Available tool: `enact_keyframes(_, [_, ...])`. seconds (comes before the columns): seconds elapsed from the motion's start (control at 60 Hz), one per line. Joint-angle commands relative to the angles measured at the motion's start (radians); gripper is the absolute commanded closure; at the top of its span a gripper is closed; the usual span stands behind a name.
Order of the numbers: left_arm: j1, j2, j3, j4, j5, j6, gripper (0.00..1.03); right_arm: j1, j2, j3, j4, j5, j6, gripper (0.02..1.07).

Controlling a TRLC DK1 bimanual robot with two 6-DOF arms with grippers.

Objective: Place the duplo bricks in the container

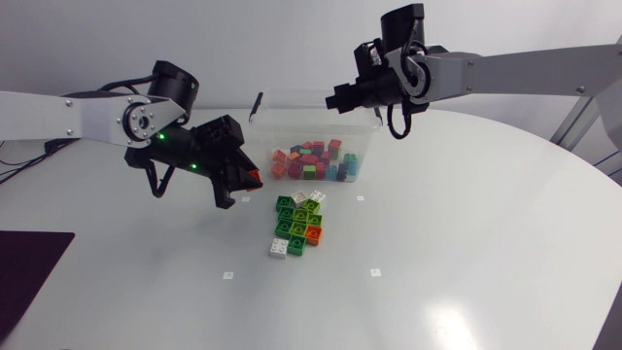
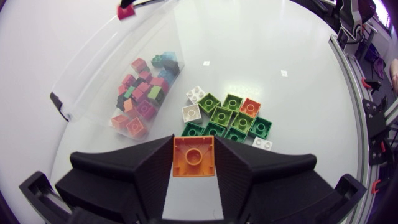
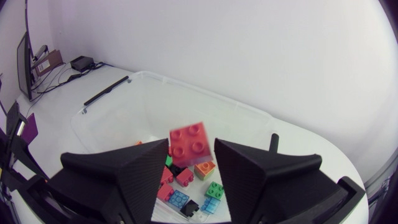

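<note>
Viewing from the head camera: one container [image 1: 362,136] stands far-centre on the tabletop [image 1: 466,243], one right hand [image 1: 340,97] above it and one left hand [image 1: 241,185] to its left.

Left wrist: the left hand is clamped on one orange brick [image 2: 193,157]; roughly twelve loose bricks [image 2: 227,117] lie ahead.

Right wrist: one red brick [image 3: 190,143] is at the right hand, over the container; clamped or released cannot be told.

Container [image 1: 264,131], clear plastic: 1.
Grippers: 2, namely left gripper [image 1: 243,185] and right gripper [image 1: 335,97].
Pile [image 1: 299,222] on table at container's 6 o'clock (head view): 12 bricks.
- white bricks [image 2: 191,113]: 3
- light green bricks [image 2: 221,115]: 4
- dark green bricks [image 2: 260,127]: 4
- orange-red brick [image 2: 250,106]: 1

Orange brick [image 2: 193,157] in left gripper: 1.
Red brick [image 3: 189,142] at right gripper: 1.
Heap [image 1: 311,160] in container: mixed colours, too jumbled for count.
Markers [image 1: 360,197], small white squares at pile's 10, 2, 4 and 8 o'clock: 4.
</note>
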Motion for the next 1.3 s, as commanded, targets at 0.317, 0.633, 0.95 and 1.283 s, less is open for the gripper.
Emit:
enact_keyframes(0.317, [0.019, -0.041, 0.164, 0.056, 0.021, -0.195, 0.71, 0.007, -0.141, -0.106, -0.002, 0.026, 0.025, 0.12])
enact_keyframes(0.633, [0.019, 0.049, 0.261, 0.198, 0.021, -0.369, 0.71, 0.019, -0.338, -0.327, 0.03, 0.033, 0.016, 0.12])
enact_keyframes(0.95, [0.006, 0.161, 0.388, 0.262, -0.01, -0.504, 0.71, 0.053, -0.476, -0.555, 0.083, 0.029, -0.043, 0.12])
enact_keyframes(1.283, [-0.036, 0.286, 0.488, 0.314, -0.066, -0.562, 0.71, 0.102, -0.519, -0.684, 0.083, 0.017, -0.067, 0.12])
